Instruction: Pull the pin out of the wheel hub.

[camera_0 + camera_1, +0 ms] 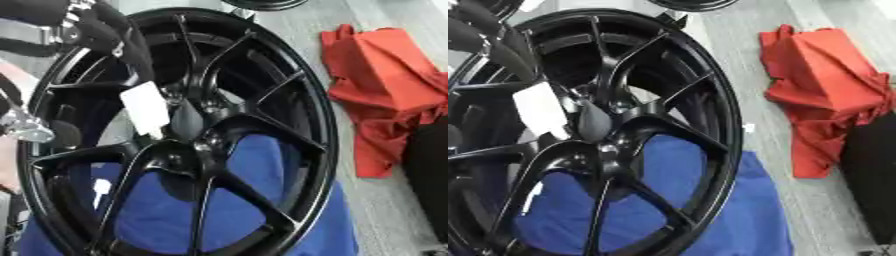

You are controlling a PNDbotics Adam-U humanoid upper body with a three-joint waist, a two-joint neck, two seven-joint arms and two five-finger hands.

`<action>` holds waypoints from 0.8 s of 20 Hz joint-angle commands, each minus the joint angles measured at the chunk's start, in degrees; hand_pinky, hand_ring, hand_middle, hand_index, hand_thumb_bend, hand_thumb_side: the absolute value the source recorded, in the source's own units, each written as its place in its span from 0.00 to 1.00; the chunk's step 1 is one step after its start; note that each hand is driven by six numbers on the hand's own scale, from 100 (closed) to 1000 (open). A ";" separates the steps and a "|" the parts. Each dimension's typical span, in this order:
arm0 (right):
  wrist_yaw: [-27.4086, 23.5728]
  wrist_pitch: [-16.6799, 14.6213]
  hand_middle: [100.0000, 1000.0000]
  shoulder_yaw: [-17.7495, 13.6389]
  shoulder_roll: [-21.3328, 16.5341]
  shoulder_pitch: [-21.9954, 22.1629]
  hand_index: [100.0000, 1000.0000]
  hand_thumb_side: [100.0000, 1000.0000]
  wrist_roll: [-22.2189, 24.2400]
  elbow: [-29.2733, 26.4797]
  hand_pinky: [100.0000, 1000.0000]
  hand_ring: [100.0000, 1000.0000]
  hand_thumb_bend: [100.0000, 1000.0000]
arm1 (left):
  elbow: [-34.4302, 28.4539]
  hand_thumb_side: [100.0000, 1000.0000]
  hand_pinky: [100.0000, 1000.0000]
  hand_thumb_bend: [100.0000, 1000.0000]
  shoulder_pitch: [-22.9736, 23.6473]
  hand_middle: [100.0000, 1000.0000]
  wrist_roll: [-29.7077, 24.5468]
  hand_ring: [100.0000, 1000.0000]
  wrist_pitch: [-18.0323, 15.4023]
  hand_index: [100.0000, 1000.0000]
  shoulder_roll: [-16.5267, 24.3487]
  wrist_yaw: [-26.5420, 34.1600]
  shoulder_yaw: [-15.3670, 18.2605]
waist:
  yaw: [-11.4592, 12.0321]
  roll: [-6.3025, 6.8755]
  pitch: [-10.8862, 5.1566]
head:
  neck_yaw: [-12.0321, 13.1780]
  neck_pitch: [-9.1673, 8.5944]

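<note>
A big black wheel fills the view, lying on a blue cloth that shows through the gaps between the spokes and spreads out past the rim at the lower right; the hub sits in the middle, where the spokes meet, with a dark rounded cap at its centre; right beside that cap, on its left, a white flat piece stands tilted against the hub; whether this is the pin itself cannot be told, and no other pin can be made out; the left hand comes in from the upper left corner, black with silver parts, its dark fingers reaching down over the rim towards the top of the white piece; the fingertips end just at that piece, but whether they are apart, together or clamped on it cannot be told; at the left edge a second bit of silver and black machinery shows beside the rim, too cut off to say what it is; out to the right, off the blue cloth, a crumpled red cloth lies on the grey surface, well apart from the wheel; a dark shape touches the red cloth's lower right side; another black rim peeks in at the top edge.
</note>
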 commanded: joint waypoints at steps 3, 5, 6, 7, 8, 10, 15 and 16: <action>-0.46 -0.15 0.62 -0.52 -0.69 -1.14 0.66 0.19 0.07 -0.39 0.58 0.37 0.00 | 0.78 0.00 0.86 0.38 -2.00 0.76 0.08 0.80 0.29 0.84 -0.82 0.01 -0.58 | -0.36 -0.21 -1.22 | 0.75 -0.97; -0.56 -0.17 0.62 -0.56 -0.53 -1.29 0.66 0.19 -0.01 -0.32 0.58 0.37 0.00 | 1.79 0.00 0.85 0.35 -2.26 0.74 0.08 0.79 0.34 0.82 -1.36 -0.08 -0.94 | -0.50 -0.25 -1.04 | 0.91 -0.92; -0.61 -0.18 0.62 -0.59 -0.47 -1.34 0.66 0.19 -0.06 -0.29 0.58 0.37 0.00 | 2.23 0.00 0.85 0.32 -2.38 0.73 0.08 0.77 0.35 0.80 -1.60 -0.15 -1.05 | -0.53 -0.26 -0.96 | 1.01 -0.92; -0.67 -0.19 0.62 -0.64 -0.39 -1.41 0.66 0.19 -0.13 -0.28 0.58 0.37 0.00 | 2.68 0.00 0.84 0.30 -2.49 0.72 0.08 0.77 0.36 0.79 -1.86 -0.16 -1.14 | -0.56 -0.27 -0.86 | 1.13 -0.93; -0.71 -0.19 0.62 -0.67 -0.30 -1.48 0.66 0.19 -0.18 -0.27 0.58 0.37 0.00 | 3.12 0.00 0.84 0.28 -2.59 0.71 0.08 0.76 0.37 0.78 -2.11 -0.08 -1.21 | -0.58 -0.28 -0.76 | 1.23 -0.93; -0.81 -0.19 0.62 -0.71 -0.16 -1.54 0.66 0.19 -0.23 -0.21 0.58 0.37 0.00 | 3.67 0.00 0.83 0.26 -2.81 0.69 0.08 0.75 0.28 0.77 -2.49 -0.05 -1.19 | -0.62 -0.29 -0.59 | 1.33 -0.95; -1.08 -0.25 0.62 -0.76 0.23 -1.78 0.66 0.19 -0.30 -0.13 0.58 0.37 0.00 | 5.44 0.00 0.83 0.21 -3.30 0.68 0.08 0.73 0.52 0.75 -3.55 -0.75 -1.31 | -0.81 -0.34 -0.18 | 1.88 -1.21; -1.11 -0.27 0.62 -0.77 0.29 -1.83 0.66 0.19 -0.31 -0.13 0.58 0.37 0.00 | 5.98 0.00 0.83 0.20 -3.34 0.68 0.08 0.73 0.54 0.75 -3.75 -0.89 -1.49 | -0.87 -0.35 -0.10 | 1.97 -1.24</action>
